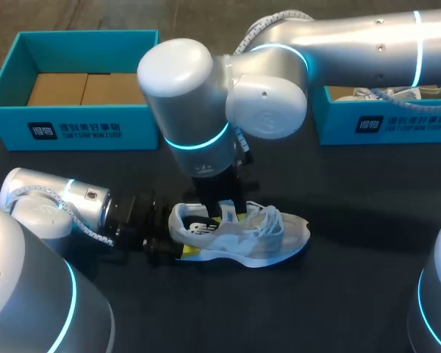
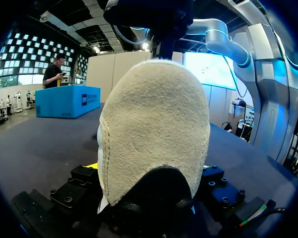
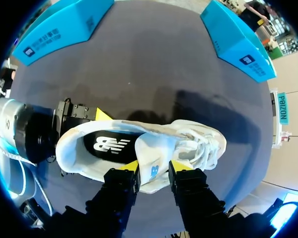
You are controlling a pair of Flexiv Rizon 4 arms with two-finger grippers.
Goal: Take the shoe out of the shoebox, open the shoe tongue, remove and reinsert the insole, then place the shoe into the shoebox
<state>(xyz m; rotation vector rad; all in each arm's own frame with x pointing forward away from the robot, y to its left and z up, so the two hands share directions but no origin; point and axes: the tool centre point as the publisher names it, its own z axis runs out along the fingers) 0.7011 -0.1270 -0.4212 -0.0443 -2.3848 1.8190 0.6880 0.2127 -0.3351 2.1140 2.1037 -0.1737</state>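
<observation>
Open teal cardboard shoebox with a brown liner sits far back on the dark matte table; nearer, the left gripper is closed around the fuzzy beige suede heel of the white mesh-and-suede sneaker, yellow tips pressed to both sides. Sneaker lies on its sole mid-table, black printed insole showing. Right gripper comes from above, narrowly parted, closing on the white padded tongue; second teal shoebox back right.
</observation>
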